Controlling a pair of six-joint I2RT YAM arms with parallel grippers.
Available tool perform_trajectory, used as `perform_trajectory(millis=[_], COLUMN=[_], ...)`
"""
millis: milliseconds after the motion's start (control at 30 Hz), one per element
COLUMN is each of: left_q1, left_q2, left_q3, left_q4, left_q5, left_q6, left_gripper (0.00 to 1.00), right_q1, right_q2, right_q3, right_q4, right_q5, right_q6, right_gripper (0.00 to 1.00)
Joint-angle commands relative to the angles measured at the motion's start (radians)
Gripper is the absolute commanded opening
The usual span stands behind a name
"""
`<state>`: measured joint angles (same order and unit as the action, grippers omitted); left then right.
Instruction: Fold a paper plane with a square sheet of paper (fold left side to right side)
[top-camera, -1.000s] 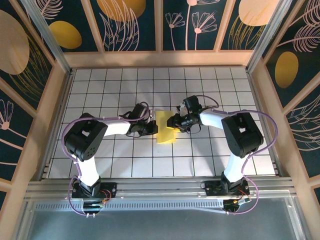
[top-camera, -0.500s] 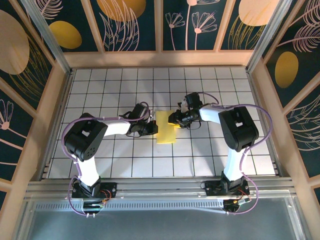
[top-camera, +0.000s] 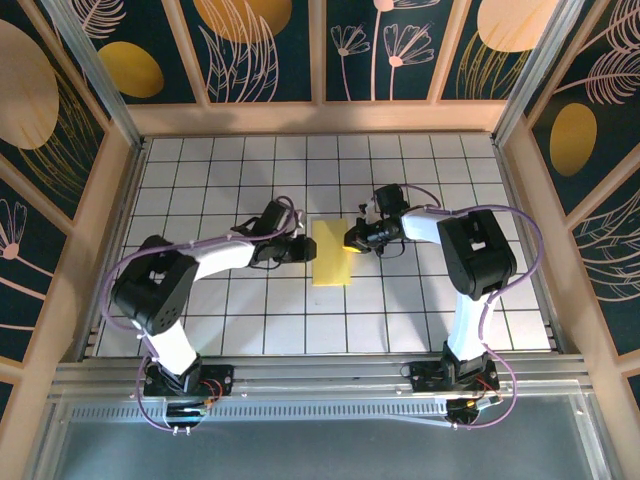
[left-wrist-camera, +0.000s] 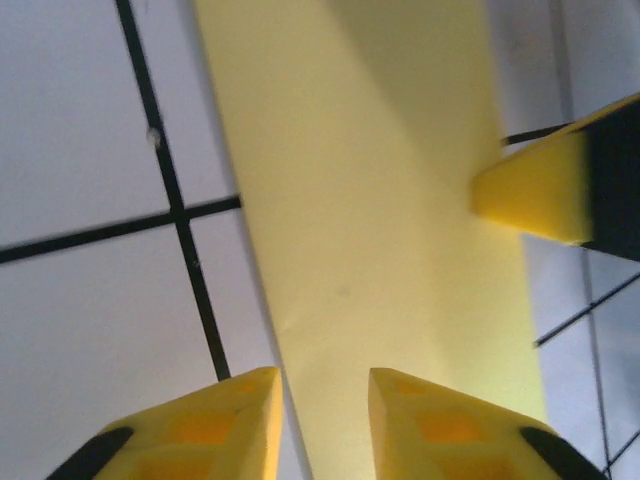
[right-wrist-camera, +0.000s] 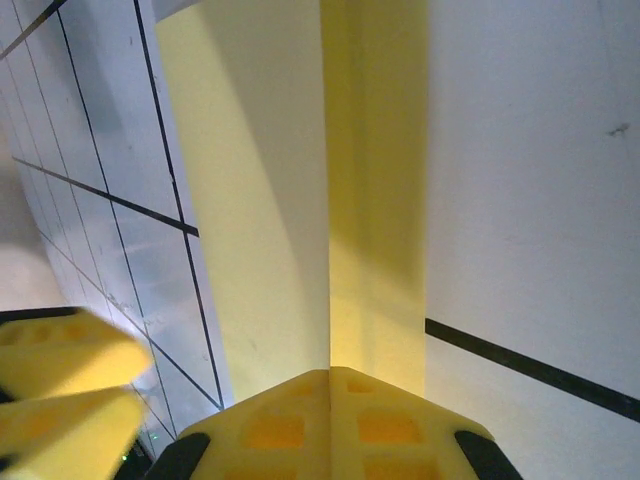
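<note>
- One square sheet of paper (top-camera: 332, 253), folded to a yellow rectangle, lies mid-table (top-camera: 420, 300) between two grippers.
- Its long axis runs away from the arm bases.
- Left gripper (top-camera: 303, 250): fingers apart, straddling the sheet's left edge.
- Right gripper (top-camera: 352, 241): fingers pressed together at the right edge.

One thin, pale yellow sheet of paper (top-camera: 332, 252) lies on one white grid-tiled table (top-camera: 400, 310). There are two black-and-white robot arms, the left arm (top-camera: 190, 275) and the right arm (top-camera: 470, 250). There are also two yellow-fingered grippers, the left gripper (top-camera: 300, 248) and the right gripper (top-camera: 352, 240).

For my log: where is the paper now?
In the top view the folded sheet of paper lies centrally on the table, between the left end effector and the right end effector.
</note>
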<state>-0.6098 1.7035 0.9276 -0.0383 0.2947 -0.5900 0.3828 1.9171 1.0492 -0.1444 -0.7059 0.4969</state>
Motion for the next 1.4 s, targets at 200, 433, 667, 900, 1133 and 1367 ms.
perform_trajectory(millis=[200,433,667,900,1133,1367], left_q1=[-0.175,-0.375,-0.473,-0.499,-0.501,-0.501], left_q2=[-0.219,-0.173,-0.042,0.091,0.166,0.192], left_q3=[-0.081,-0.033,0.083,0.168,0.217,0.233], left_q4=[-0.035,-0.100,-0.182,-0.222,-0.224,-0.209], left_q5=[-0.196,-0.405,-0.555,-0.636,-0.686,-0.694], left_q6=[0.174,0.272,0.336,0.352,0.371,0.374], left_gripper=[0.50,0.58,0.62,0.66,0.68,0.48], right_q1=[-0.008,-0.018,-0.019,-0.018,-0.018,-0.018], right_q2=[-0.014,-0.010,-0.010,-0.010,-0.003,-0.001], right_q3=[0.011,0.029,0.035,0.044,0.051,0.054], right_q4=[-0.003,-0.029,-0.040,-0.041,-0.046,-0.049], right_q5=[-0.067,-0.077,-0.074,-0.071,-0.070,-0.066], right_q6=[0.047,0.048,0.041,0.042,0.038,0.035], right_gripper=[0.00,0.00,0.00,0.00,0.00,0.01])
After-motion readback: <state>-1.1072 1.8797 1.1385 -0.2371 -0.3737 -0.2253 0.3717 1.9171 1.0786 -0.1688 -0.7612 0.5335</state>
